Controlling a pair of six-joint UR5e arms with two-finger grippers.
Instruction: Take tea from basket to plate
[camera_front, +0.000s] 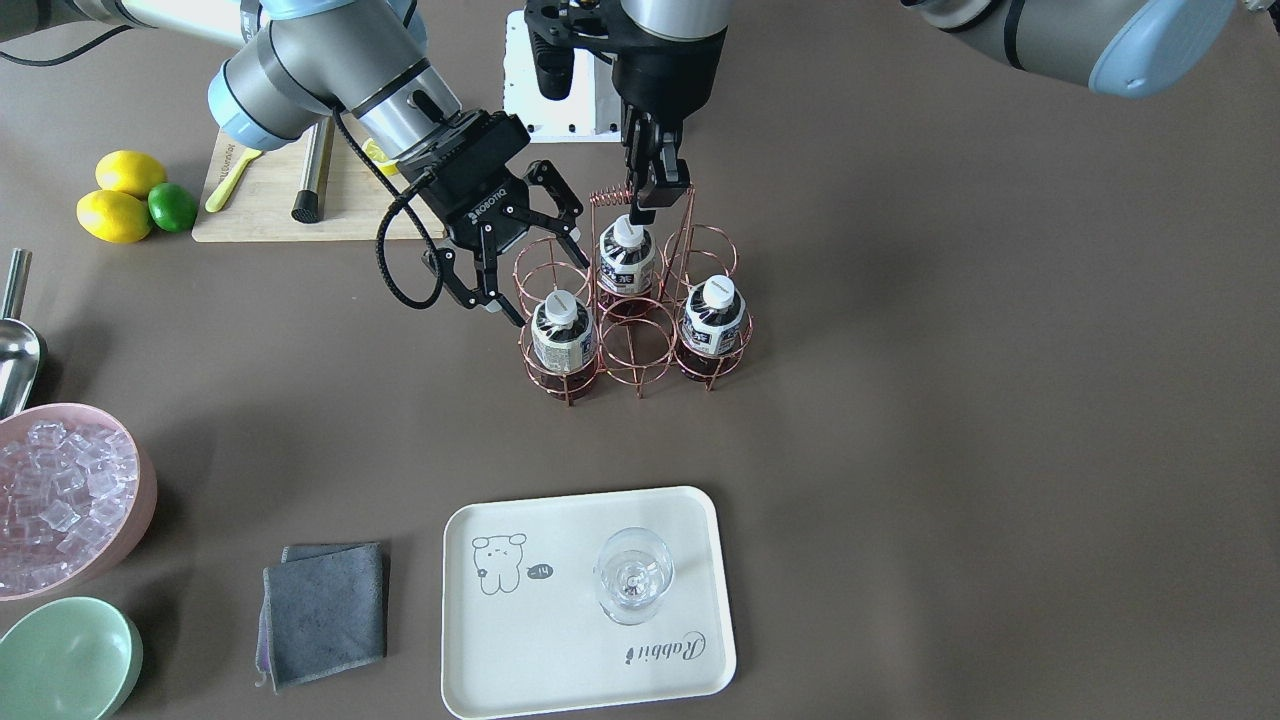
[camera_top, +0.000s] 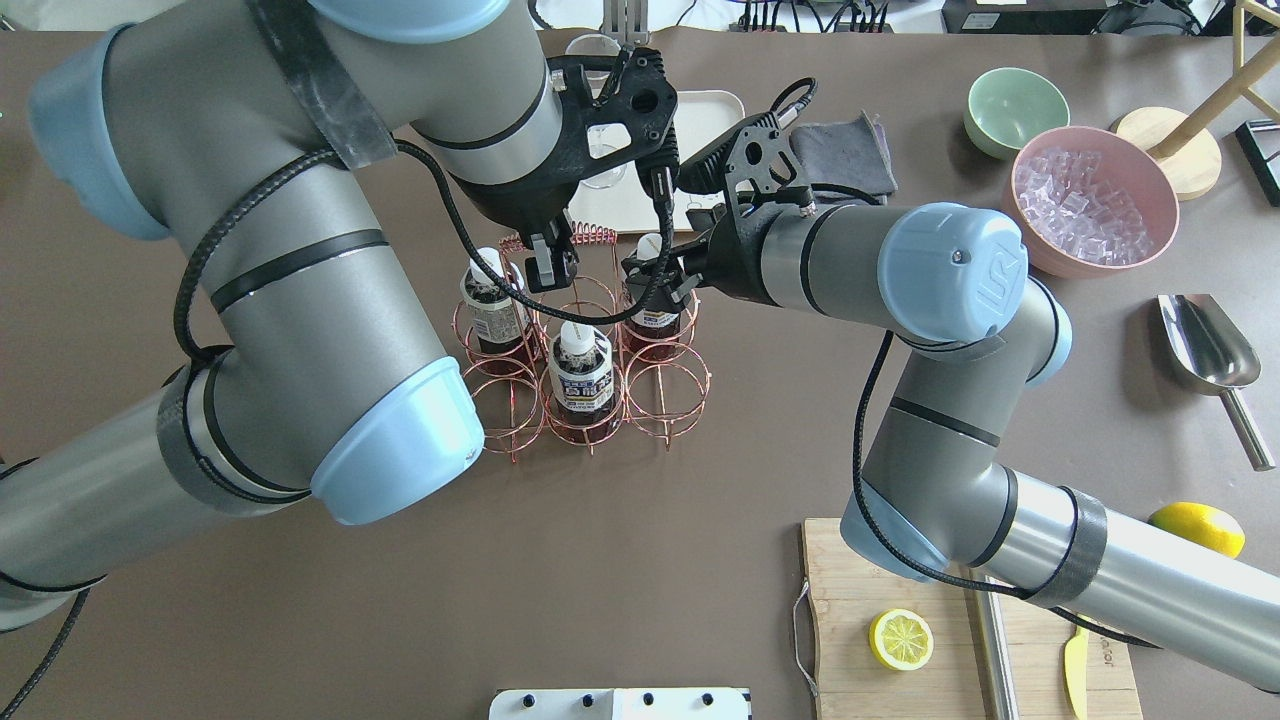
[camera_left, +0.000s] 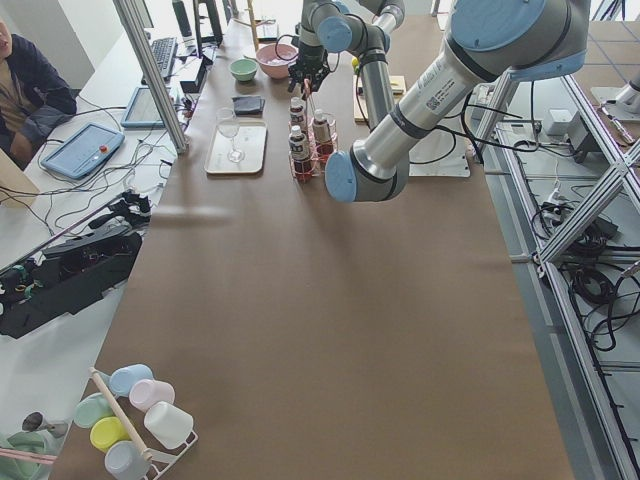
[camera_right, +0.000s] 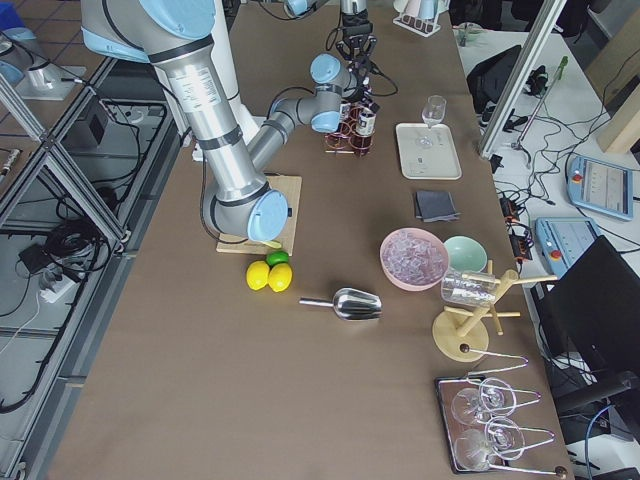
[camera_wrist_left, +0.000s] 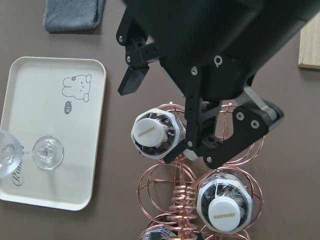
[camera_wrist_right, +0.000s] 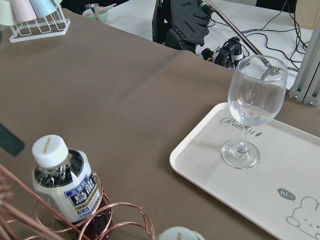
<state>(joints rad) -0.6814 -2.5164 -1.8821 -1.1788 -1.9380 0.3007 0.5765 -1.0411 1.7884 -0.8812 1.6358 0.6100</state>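
the tea (camera_front: 562, 335) i'm after stands upright in the basket (camera_front: 636, 345), in the corner cell on the right arm's side, long axis vertical. the right gripper (camera_front: 545, 288) has its jaws spread wide, a finger either side of the white cap, gripping nothing. the left gripper (camera_front: 652, 195) looks pinched shut on the basket's coiled handle. i judge the lift must go straight up, then forward to the plate (camera_front: 690, 520) beyond.
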